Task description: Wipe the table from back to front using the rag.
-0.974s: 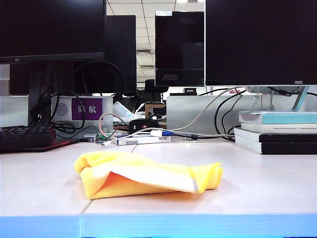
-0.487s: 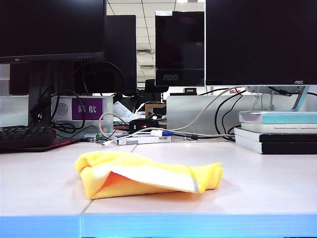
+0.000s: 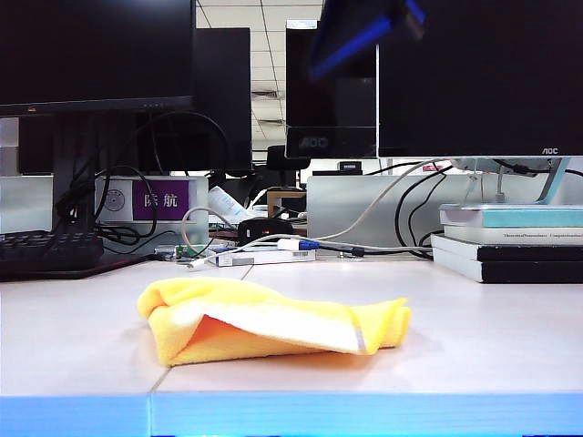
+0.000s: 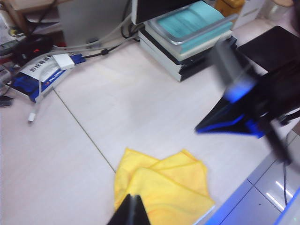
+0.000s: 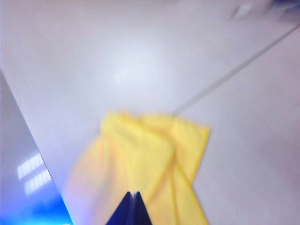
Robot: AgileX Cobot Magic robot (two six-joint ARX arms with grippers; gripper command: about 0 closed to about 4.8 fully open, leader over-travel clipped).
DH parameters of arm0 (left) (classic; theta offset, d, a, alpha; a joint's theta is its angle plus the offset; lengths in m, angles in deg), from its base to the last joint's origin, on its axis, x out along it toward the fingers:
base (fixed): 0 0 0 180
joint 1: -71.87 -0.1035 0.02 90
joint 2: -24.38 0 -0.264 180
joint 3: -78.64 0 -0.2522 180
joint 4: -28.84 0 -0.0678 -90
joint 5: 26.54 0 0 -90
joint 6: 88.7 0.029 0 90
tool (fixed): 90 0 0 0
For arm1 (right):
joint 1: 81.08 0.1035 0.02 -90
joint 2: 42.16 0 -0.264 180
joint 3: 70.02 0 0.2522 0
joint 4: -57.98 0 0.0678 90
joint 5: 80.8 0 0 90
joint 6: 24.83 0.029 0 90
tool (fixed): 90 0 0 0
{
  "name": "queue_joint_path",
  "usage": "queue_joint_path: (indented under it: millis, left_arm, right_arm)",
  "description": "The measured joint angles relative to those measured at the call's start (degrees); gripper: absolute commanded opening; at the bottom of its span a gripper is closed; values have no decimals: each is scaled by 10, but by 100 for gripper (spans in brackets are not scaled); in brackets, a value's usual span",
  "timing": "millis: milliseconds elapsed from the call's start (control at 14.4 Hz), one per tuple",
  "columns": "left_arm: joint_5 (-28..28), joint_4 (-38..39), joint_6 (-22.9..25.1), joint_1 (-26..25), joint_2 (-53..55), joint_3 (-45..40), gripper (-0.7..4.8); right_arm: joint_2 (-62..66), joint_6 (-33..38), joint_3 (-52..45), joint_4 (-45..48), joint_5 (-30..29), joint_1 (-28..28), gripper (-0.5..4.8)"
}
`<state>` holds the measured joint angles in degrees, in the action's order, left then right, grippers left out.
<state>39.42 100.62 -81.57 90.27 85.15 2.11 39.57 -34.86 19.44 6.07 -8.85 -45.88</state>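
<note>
Yellow microfibre, the rag (image 3: 273,320) lies folded in a loose heap near the front of the table (image 3: 474,337), its orange side and pale hem turned toward the light blue front edge, lying over the thin dark seam that runs back across the desktop. In the left wrist view the left gripper (image 4: 132,211) hangs above the rag (image 4: 161,190), its dark tip a single narrow wedge with the fingers pressed together, gripping nothing and clear of the cloth. In the right wrist view the right gripper (image 5: 131,209) likewise shows as one dark blue point over the rag (image 5: 150,164), fingers pressed together and empty; the picture is blurred, so whether the tip touches the cloth cannot be told. In the exterior view a blurred dark shape with a blue stripe shows at the top, high over the table, the right gripper (image 3: 364,32), well apart from the rag. The left wrist view also catches the right arm (image 4: 248,98), black with blue trim, beside the stack of books (image 4: 190,35). Behind the rag stand monitors (image 3: 478,77), a tangle of cables (image 3: 364,232), a keyboard (image 3: 50,253) and a small white box (image 3: 264,257).
</note>
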Motion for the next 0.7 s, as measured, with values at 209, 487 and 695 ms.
queue_joint_path:
  millis: [209, 487, 695]
  left_arm:
    - [-5, 0, 0, 2, 2, 0, 184]
    - [-5, 1, 2, 2, 4, 0, 135]
    - [-7, 10, -1, 2, 4, 0, -5]
  right_arm:
    - [50, -70, 0, -46, 3, 42, 166]
    - [129, -78, 1, -30, 2, 70, 246]
    - [189, -79, 0, -10, 2, 76, 246]
